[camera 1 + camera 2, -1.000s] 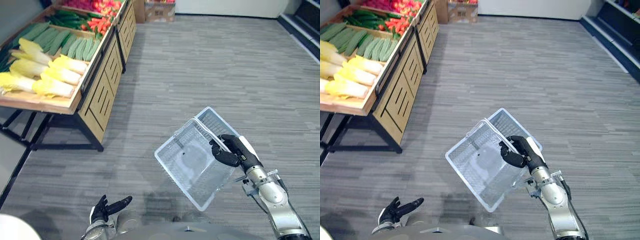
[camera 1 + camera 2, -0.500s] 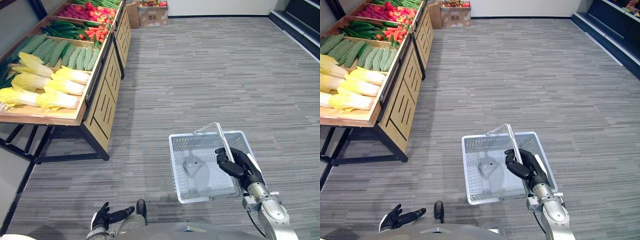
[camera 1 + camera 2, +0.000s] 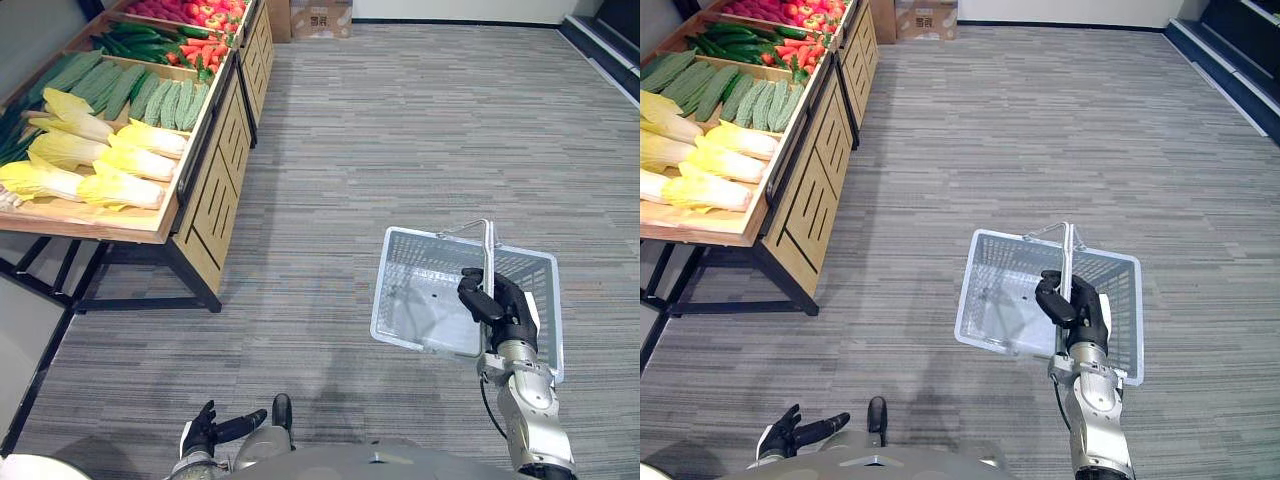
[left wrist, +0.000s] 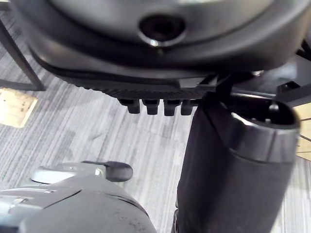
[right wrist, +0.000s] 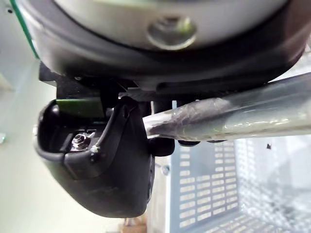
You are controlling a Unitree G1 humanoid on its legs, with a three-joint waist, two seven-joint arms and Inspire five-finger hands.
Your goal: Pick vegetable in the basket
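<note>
Vegetables [image 3: 112,186] sit in the trays of the wooden stand [image 3: 212,190] off to the robot's left: pale yellow cabbages at the near end, green gourds [image 3: 150,95] behind them, red peppers [image 3: 192,50] farther back. None has been picked. The basket [image 3: 425,300] is empty and hangs out to the right over the grey floor, well apart from the stand.

Here's where it could go wrong. The basket tips, near edge low, hung from one handle [image 3: 487,250], so it looks free to rock. Swing it in fast and I'd say it clips the corner of the stand. Drop a cabbage into it while it tilts and the weight could roll to one side and twist the handle in the grip. The cabbages look bulky and leafy, too, so a loose grab may catch only outer leaves. And with this gap, a long reach from here would likely come up short.

Now the pose. The right hand [image 3: 497,305] is up at mid-height, forearm rising almost straight, fingers clenched round the handle; the right wrist view shows the bar [image 5: 233,116] running under the curled fingers with the thumb [image 5: 114,160] wrapped below. The left hand [image 3: 215,428] hangs low by the body, fingers relaxed and straight, grasping nothing.
</note>
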